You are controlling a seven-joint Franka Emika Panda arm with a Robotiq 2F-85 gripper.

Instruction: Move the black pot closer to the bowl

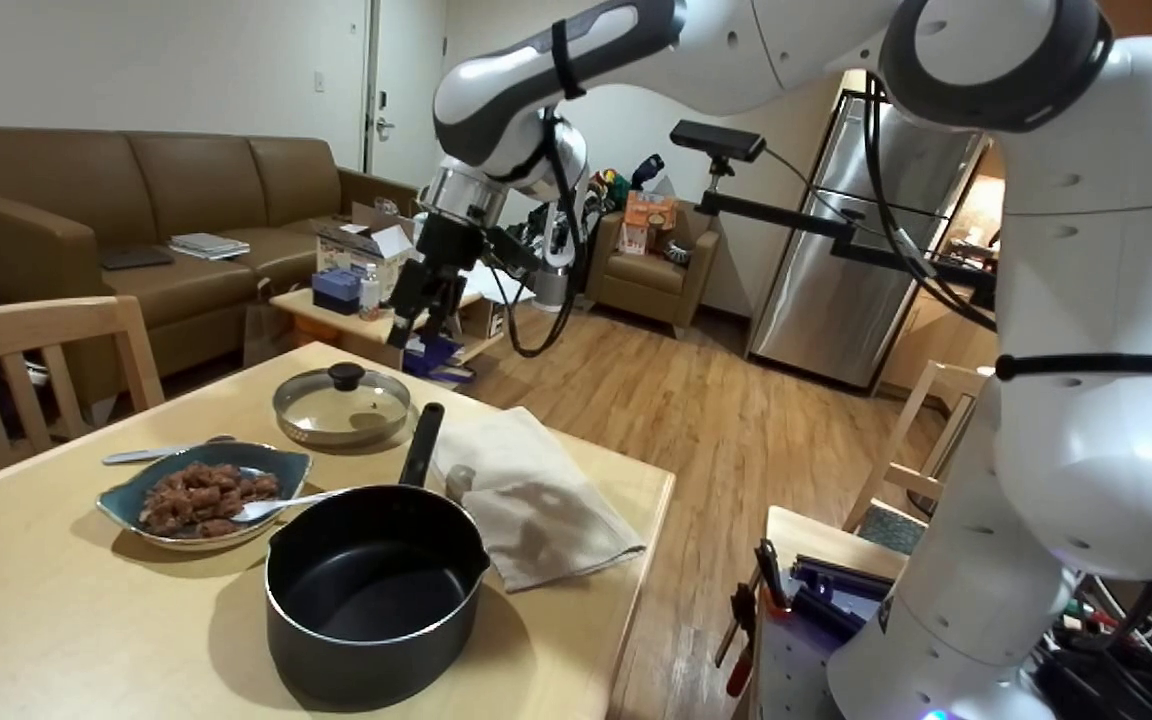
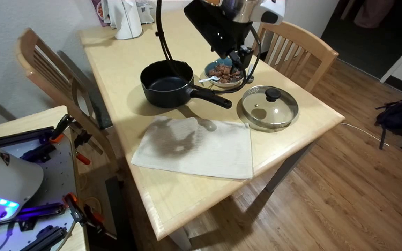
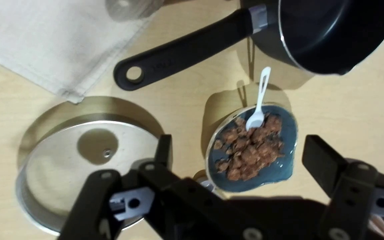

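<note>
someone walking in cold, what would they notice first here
Probably the big white arm, arching across the top of an exterior view, its open gripper hanging above the table. Next, likely the black pot standing on that table, and near it the blue bowl of brown food with a white spoon in it.

Black pot (image 2: 166, 94) near bowl (image 2: 217, 63); cloth (image 2: 202, 148), glass lid (image 2: 270, 108) near handle (image 2: 210, 97).
</note>
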